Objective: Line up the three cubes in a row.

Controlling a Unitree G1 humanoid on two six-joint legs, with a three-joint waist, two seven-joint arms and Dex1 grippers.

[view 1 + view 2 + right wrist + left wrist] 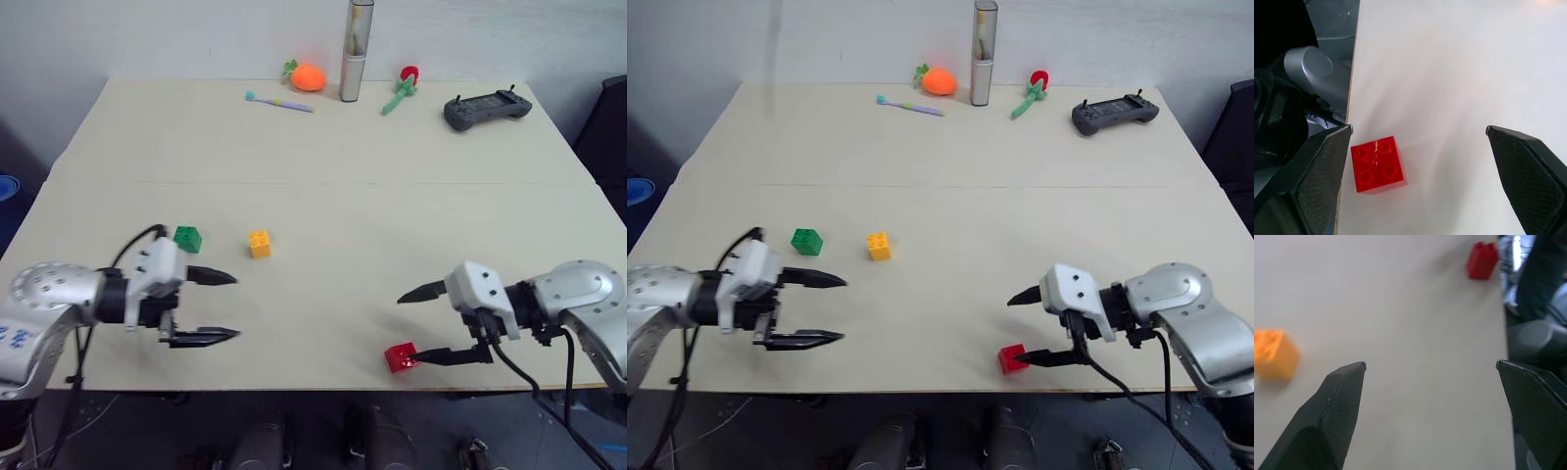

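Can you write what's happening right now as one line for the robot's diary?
left gripper: open, empty | right gripper: open, beside red cube at table edge | green cube, yellow cube: side by side, apart

A robot test lab: bare beige table [323, 166] against a plain wall, handheld controller [487, 108] at hand.

both arms reach inward, left gripper [223, 305] and right gripper [411, 326] spread wide.
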